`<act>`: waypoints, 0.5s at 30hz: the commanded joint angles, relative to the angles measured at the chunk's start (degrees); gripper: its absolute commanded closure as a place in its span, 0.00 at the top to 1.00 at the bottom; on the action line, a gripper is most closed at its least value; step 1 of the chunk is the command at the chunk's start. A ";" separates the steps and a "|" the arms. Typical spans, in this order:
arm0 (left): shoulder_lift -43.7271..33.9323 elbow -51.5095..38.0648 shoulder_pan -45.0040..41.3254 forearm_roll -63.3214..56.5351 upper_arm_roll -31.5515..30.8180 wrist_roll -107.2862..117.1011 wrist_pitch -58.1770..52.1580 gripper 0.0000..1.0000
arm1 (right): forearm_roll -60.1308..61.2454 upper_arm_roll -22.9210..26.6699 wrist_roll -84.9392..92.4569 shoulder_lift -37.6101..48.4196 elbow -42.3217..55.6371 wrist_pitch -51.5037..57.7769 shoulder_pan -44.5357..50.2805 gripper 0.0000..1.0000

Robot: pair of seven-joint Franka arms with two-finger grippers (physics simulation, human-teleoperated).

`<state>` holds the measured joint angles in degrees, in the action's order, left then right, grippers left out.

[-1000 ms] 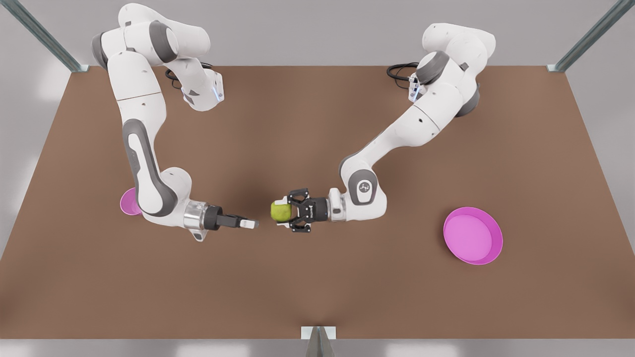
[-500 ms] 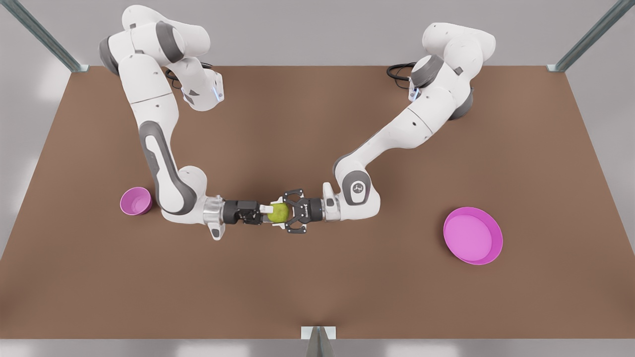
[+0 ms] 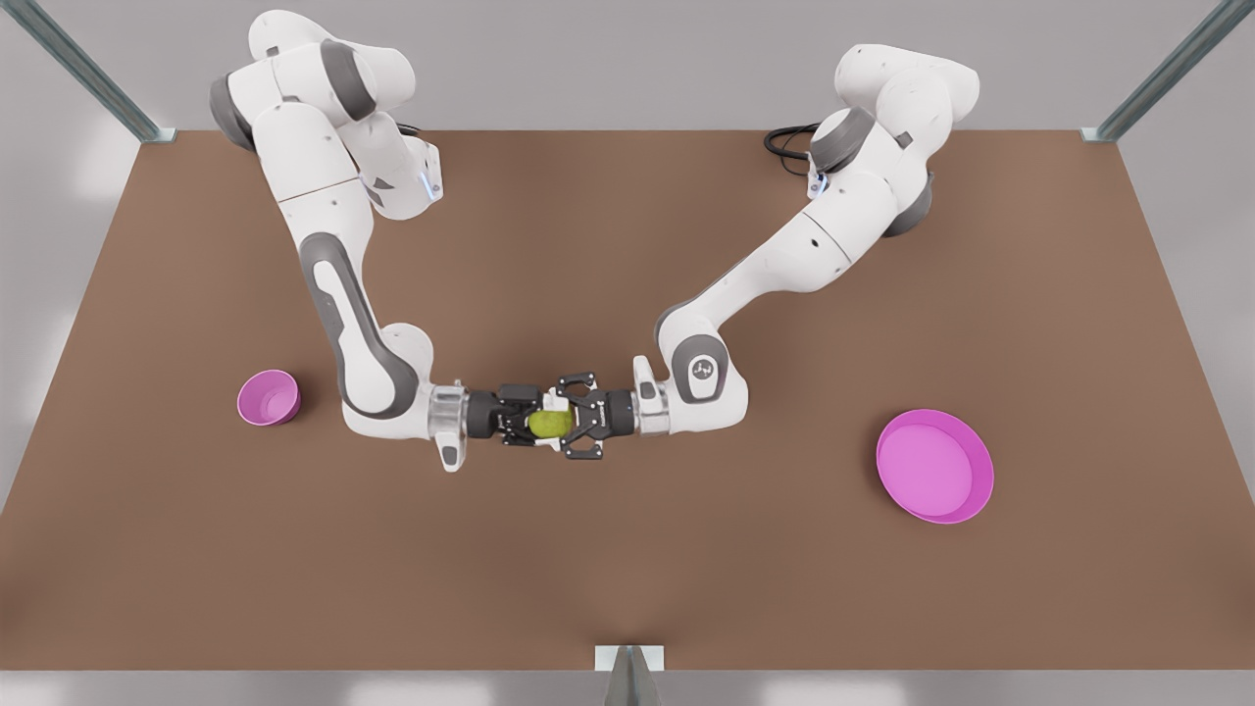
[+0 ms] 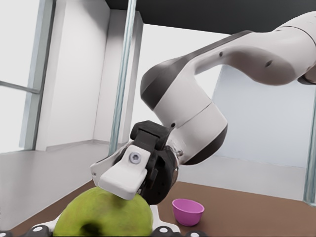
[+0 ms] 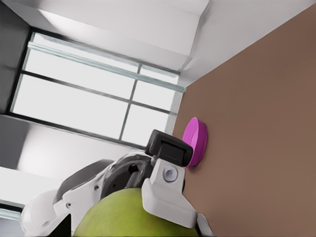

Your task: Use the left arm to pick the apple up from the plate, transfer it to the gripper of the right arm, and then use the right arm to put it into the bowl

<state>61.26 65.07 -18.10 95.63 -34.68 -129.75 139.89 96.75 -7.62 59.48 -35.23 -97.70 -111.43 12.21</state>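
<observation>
The brown table (image 3: 627, 579) carries both white arms, which reach in from the far side and meet head-on near its middle. The plate (image 3: 934, 467) lies on the front view's right, well apart from the meeting point. The bowl (image 3: 268, 397) stands on the front view's left, near the right arm's elbow. The left gripper (image 3: 563, 423), coming from the plate's side, pinches the apple (image 3: 550, 423) above the table, between the two wrists. The right gripper (image 3: 530, 422), coming from the bowl's side, is pushed up around the same fruit. From the left wrist view it seems to touch the apple's top, but whether it grips I cannot tell.
</observation>
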 commanded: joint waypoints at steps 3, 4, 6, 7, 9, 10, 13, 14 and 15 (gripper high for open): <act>-0.09 -0.03 0.00 -0.19 0.05 -7.01 0.38 0.71 | 0.55 -0.03 7.75 0.07 0.05 -2.48 0.18 0.63; -0.09 -0.03 0.00 -0.19 0.05 -7.01 0.38 0.73 | 0.55 -0.03 7.75 0.07 0.05 -2.48 0.18 0.63; -0.09 -0.03 0.08 -0.19 0.05 -6.57 0.29 0.94 | 0.46 -0.03 7.49 0.07 0.05 -2.48 0.10 0.63; -0.09 -0.03 0.08 -0.19 0.05 -6.48 0.29 0.98 | 0.46 -0.03 7.49 0.07 0.05 -2.48 0.09 0.63; -0.09 -0.03 0.17 -0.19 0.05 -6.48 0.29 0.99 | 0.28 -0.03 7.23 0.07 0.14 -2.39 -0.08 0.63; -0.18 -0.03 0.26 -0.27 0.13 -6.48 0.20 0.99 | 0.11 -0.03 6.96 0.16 0.14 -2.39 -0.08 0.63; -0.18 0.15 0.44 -0.36 0.22 -6.48 0.20 0.99 | -0.68 0.06 6.88 0.42 0.05 -2.30 -0.61 0.63; -0.18 0.59 1.05 -0.54 0.31 -6.48 0.12 0.99 | -2.35 0.23 6.79 0.42 0.05 -2.21 -1.22 0.63; -0.27 0.67 1.49 -1.06 0.31 -6.40 0.12 0.99 | -2.53 0.23 6.79 0.51 0.05 -2.12 -1.40 0.63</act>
<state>61.06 65.93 -16.70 94.98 -34.37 -133.36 140.08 95.55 -7.35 63.75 -34.75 -97.74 -113.51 10.94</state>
